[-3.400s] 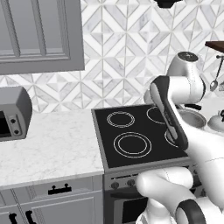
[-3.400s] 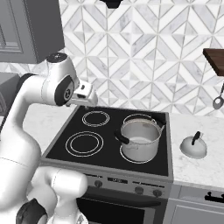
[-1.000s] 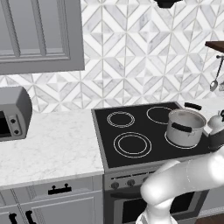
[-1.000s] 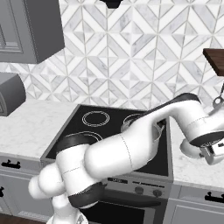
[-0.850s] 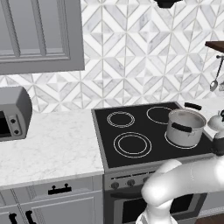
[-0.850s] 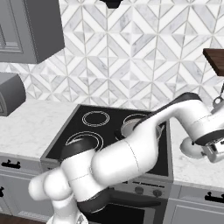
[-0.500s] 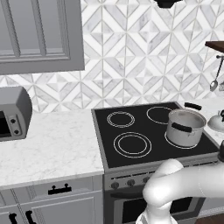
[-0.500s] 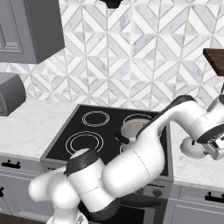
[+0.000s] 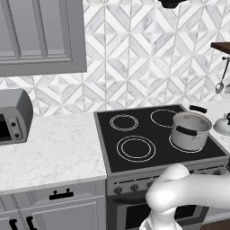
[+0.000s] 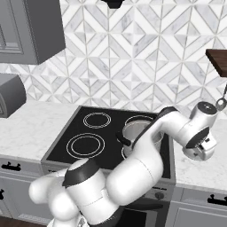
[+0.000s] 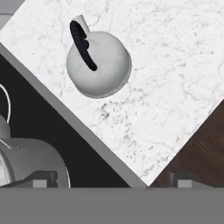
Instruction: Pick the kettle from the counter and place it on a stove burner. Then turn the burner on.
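Sitting at the far right edge of the left base view, kettle [image 9: 223,125] just beyond pot [image 9: 189,131]; hanging over the right worktop [image 10: 197,170], claw [image 10: 205,150], spread unreadable; risking, in hand view, missing the thin off-centre handle [image 11: 82,43].

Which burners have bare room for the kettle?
The front-left large ring and back-left small ring are bare. The pot crowds the stove's right side, covering the front-right ring and standing close to the back-right one.
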### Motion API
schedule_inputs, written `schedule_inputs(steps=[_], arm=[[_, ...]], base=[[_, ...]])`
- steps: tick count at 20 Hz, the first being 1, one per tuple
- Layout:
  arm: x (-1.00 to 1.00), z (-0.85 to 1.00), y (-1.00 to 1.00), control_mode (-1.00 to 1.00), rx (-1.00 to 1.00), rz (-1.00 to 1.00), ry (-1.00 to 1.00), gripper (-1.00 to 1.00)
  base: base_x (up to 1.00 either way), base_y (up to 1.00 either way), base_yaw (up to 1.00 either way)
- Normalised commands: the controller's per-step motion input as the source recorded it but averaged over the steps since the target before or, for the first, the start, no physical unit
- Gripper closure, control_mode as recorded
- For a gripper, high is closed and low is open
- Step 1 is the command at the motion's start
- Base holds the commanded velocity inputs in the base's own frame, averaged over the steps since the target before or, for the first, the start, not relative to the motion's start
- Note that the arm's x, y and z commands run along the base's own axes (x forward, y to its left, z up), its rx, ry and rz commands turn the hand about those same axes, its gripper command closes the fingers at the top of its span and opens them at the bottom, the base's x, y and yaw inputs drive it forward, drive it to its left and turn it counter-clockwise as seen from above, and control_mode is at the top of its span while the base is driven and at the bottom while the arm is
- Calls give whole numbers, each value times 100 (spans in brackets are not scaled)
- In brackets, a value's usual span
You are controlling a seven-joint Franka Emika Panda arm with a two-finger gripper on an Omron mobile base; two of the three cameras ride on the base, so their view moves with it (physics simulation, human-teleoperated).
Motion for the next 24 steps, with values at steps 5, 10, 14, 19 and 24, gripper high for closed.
schedule_inputs(steps=[5, 10, 14, 19, 24], arm=[[19, -1, 0, -100, 0, 8, 0, -100], [29, -2, -9, -100, 0, 3, 0, -100], [29, -3, -21, -100, 0, 3, 0, -100], [48, -1, 0, -100, 0, 3, 0, -100], [28, -16, -19, -100, -4, 9, 0, -100]], base=[[0, 0, 0], [0, 0, 0], [0, 0, 0], [0, 0, 0], [0, 0, 0]])
